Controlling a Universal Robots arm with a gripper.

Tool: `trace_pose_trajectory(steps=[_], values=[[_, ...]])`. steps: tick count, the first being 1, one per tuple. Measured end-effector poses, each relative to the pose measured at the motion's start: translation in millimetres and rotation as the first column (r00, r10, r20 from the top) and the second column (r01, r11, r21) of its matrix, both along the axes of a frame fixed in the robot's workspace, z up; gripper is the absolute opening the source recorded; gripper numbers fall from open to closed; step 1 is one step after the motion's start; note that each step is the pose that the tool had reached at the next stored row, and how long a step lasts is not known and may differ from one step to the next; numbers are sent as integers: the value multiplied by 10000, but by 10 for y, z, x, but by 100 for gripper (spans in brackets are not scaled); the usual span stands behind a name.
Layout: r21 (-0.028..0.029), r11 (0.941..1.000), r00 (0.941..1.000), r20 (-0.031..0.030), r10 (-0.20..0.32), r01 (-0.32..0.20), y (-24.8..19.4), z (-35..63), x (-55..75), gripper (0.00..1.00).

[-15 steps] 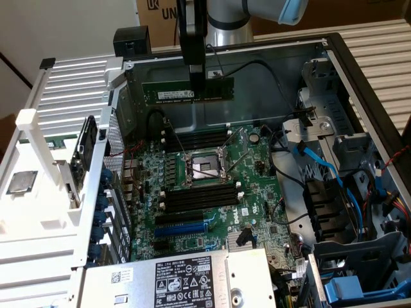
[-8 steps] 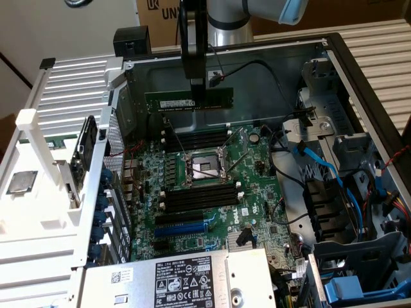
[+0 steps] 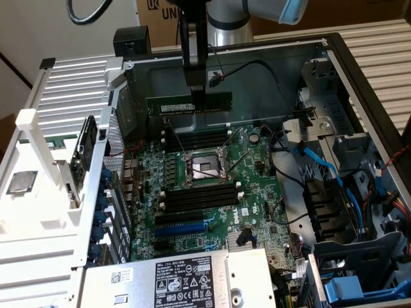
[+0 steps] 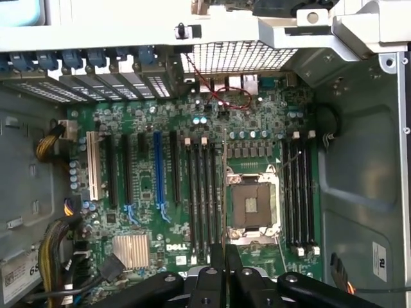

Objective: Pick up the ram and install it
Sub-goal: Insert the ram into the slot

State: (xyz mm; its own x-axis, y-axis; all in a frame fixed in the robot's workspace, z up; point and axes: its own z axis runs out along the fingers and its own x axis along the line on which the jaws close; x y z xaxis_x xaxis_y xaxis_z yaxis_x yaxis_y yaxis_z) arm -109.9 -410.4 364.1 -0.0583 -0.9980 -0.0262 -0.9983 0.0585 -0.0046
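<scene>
The ram (image 3: pixel 168 105), a long dark-green stick with a pale label strip, hangs level inside the open computer case. My gripper (image 3: pixel 200 95) is shut on its upper edge near the middle. The stick floats above the far bank of black memory slots (image 3: pixel 196 138), clear of them. In the wrist view the gripper (image 4: pixel 225 273) points down at the motherboard between the two slot banks (image 4: pixel 203 192) (image 4: pixel 300 192), close to the empty processor socket (image 4: pixel 253 205).
A second slot bank (image 3: pixel 199 196) lies on the near side of the socket (image 3: pixel 204 168). A square silver processor chip (image 3: pixel 21 182) rests on the white panel at the exterior view's left. Blue and black cables (image 3: pixel 321 168) and drive bays crowd the right. The power supply (image 3: pixel 180 277) is in front.
</scene>
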Motion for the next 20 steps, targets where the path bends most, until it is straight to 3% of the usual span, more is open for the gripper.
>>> trace_pose_trajectory(steps=[6,20], values=[[26,9998,9998,-1,196,-196,0,-50,0,13],[25,9998,9998,-5,196,-196,42,-324,6,13]])
